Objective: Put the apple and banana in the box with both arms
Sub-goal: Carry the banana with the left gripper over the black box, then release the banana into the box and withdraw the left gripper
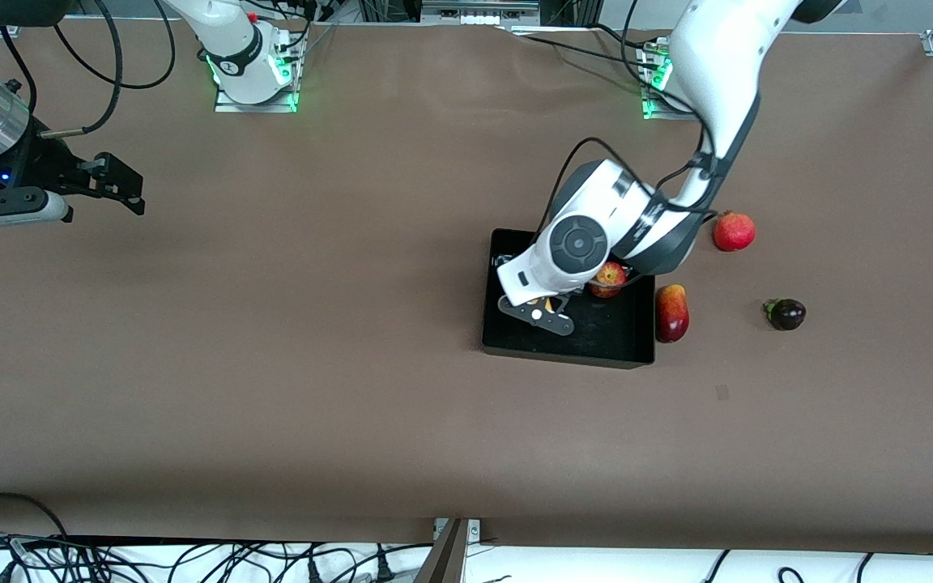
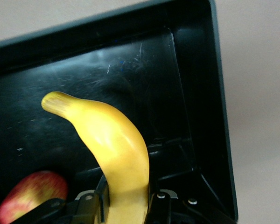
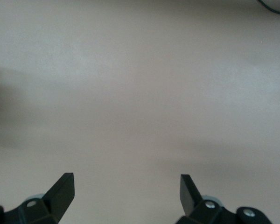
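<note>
My left gripper [image 1: 546, 312] is above the black box [image 1: 564, 353] and is shut on the yellow banana [image 2: 113, 140]. In the left wrist view the banana sticks out from between the fingers over the box floor [image 2: 130, 70]; I cannot tell whether it touches the floor. In the front view only a sliver of banana [image 1: 547, 304] shows under the hand. The red-and-yellow apple [image 1: 608, 278] lies in the box beside the hand and also shows in the left wrist view [image 2: 30, 193]. My right gripper [image 1: 122, 186] waits open and empty over bare table [image 3: 126, 186] at the right arm's end.
A dark-red oval fruit [image 1: 671, 312] lies against the box's outer wall toward the left arm's end. A red round fruit with a crown tip [image 1: 734, 231] and a small dark purple fruit [image 1: 786, 313] lie farther that way. Cables run along the table's near edge.
</note>
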